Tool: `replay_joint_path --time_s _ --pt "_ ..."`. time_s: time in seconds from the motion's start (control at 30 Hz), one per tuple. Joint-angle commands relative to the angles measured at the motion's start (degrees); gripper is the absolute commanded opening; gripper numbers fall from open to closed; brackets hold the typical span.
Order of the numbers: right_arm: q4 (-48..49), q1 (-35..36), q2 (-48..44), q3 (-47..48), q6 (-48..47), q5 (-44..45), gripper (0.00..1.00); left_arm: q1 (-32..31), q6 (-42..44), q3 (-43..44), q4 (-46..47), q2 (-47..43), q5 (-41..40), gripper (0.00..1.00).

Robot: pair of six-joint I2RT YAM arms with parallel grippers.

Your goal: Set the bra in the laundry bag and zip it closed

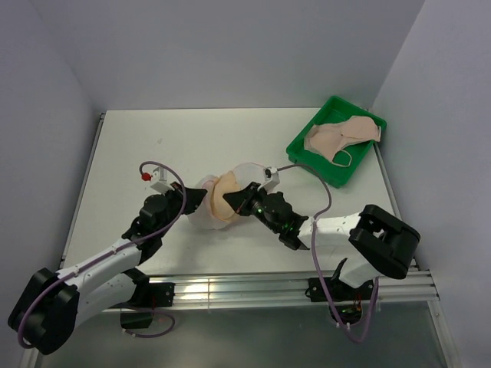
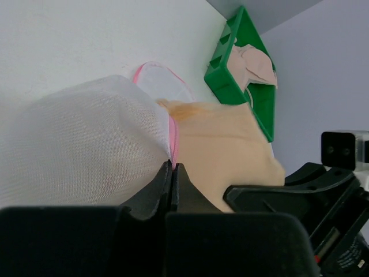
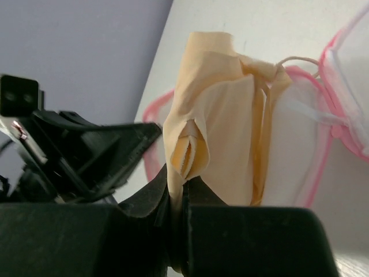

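Right jaws tight on bra (image 3: 207, 115), left jaws shut, seemingly on laundry bag (image 2: 86, 144) (pink rim).

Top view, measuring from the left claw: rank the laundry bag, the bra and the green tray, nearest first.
1. laundry bag: its rim is pinched in the left claw.
2. bra: just to the right, held by the right claw.
3. green tray: far back right.

Bright even overhead light, soft shadows, near wrist-view foregrounds blurred
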Motion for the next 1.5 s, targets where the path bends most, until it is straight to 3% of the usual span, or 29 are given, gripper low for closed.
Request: replay_joint_path --time_s 0.0,0.47,0.63,0.83,1.1,1.47 --pt "4.3 1.3 -1.0 -0.9 -1.8 0.3 0.0 0.4 -0.3 0.3 3.4 -2.0 0.0 0.0" --pt "-1.7 3.9 5.3 4.7 -10.4 -17.9 0.0 0.3 0.8 3.1 6.1 1.6 6.6 0.0" --pt "-5.3 3.3 8.7 8.9 -9.4 -19.4 0.0 0.3 -0.3 2.9 8.1 1.4 11.5 0.0" --pt "-9.1 1.8 7.9 10.3 -5.6 -6.4 0.0 0.4 -2.1 0.7 5.5 -2.6 13.7 0.0" --pt "-11.3 1.5 5.0 12.4 -2.1 4.7 0.0 0.4 -1.8 0.0 -1.2 -4.9 14.9 0.0" --pt "-14.2 1.7 18.7 22.3 5.9 14.2 0.0 0.4 -5.8 1.6 0.1 -2.0 18.8 0.0"
